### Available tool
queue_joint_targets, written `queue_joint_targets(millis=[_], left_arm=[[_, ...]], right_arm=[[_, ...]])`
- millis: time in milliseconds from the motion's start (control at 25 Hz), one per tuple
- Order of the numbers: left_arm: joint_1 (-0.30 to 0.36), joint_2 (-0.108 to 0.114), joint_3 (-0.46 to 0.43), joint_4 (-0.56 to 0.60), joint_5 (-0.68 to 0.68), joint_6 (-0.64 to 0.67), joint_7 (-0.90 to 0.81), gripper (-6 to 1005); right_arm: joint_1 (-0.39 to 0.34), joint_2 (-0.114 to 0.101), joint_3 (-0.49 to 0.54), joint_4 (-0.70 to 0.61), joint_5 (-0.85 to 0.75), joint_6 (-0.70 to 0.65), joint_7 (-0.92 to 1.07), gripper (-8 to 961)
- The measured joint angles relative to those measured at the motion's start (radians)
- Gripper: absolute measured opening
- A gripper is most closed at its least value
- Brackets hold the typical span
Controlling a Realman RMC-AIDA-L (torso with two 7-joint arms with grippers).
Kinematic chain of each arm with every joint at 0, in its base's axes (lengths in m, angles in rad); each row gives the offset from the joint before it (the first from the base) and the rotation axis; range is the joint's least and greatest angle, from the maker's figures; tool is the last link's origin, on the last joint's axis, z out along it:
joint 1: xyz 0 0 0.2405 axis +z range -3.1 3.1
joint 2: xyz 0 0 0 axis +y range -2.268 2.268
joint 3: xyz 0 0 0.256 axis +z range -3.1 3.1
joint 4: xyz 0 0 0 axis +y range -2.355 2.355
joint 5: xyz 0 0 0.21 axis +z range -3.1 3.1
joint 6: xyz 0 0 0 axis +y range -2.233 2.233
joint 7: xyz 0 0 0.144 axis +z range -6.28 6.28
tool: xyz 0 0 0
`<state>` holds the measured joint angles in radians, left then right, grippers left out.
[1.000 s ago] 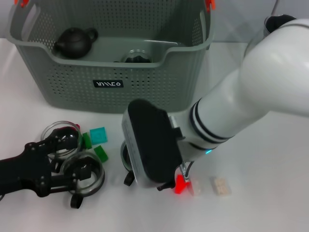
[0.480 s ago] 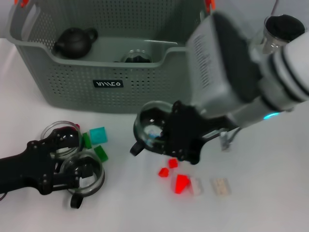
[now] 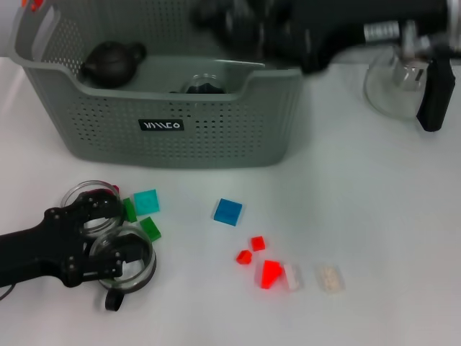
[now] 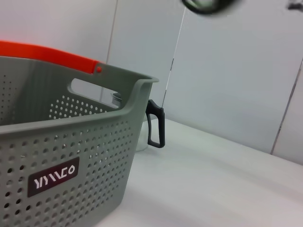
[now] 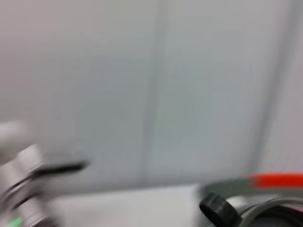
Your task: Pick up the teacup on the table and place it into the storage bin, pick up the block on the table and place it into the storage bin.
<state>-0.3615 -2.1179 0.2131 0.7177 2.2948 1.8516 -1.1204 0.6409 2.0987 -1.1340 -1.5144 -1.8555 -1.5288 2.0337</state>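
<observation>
Right gripper (image 3: 238,29) over storage bin (image 3: 166,126), blurred; closed on something. Left gripper (image 3: 108,241) above desk (image 3: 374,216), open near glass teacup (image 3: 126,263). Blue block (image 3: 227,211) lies on desk.

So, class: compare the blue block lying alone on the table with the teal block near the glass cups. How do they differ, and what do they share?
The blue block is darker; the teal block is a lighter blue-green. The blue block lies alone on bare table, while the teal block sits among green blocks beside the glass cups. The teal block is close to the left gripper; the blue block is not. Both are squarish, flat and outside the storage bin.
</observation>
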Motion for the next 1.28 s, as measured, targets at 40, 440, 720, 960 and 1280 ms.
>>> queue_joint_targets(millis=[40, 440, 720, 960, 1280], left_arm=[[0.000, -0.001, 0.000, 0.000, 0.000, 0.000, 0.000, 873], [-0.008, -0.002, 0.000, -0.017, 0.000, 0.000, -0.001, 872], [-0.007, -0.003, 0.000, -0.020, -0.001, -0.002, -0.001, 872], [-0.007, -0.005, 0.000, -0.024, -0.002, -0.002, -0.001, 872], [-0.011, -0.005, 0.000, -0.034, -0.002, -0.010, -0.001, 872]], right_arm=[[0.002, 0.000, -0.003, 0.003, -0.001, 0.048, 0.012, 56], [0.270, -0.006, -0.030, 0.345, -0.288, 0.409, 0.206, 56], [0.480, -0.014, -0.021, 0.703, -0.476, 0.595, 0.215, 57], [0.555, 0.001, -0.056, 0.880, -0.516, 0.786, 0.198, 57], [0.627, 0.011, -0.112, 1.067, -0.509, 0.956, 0.205, 57]])
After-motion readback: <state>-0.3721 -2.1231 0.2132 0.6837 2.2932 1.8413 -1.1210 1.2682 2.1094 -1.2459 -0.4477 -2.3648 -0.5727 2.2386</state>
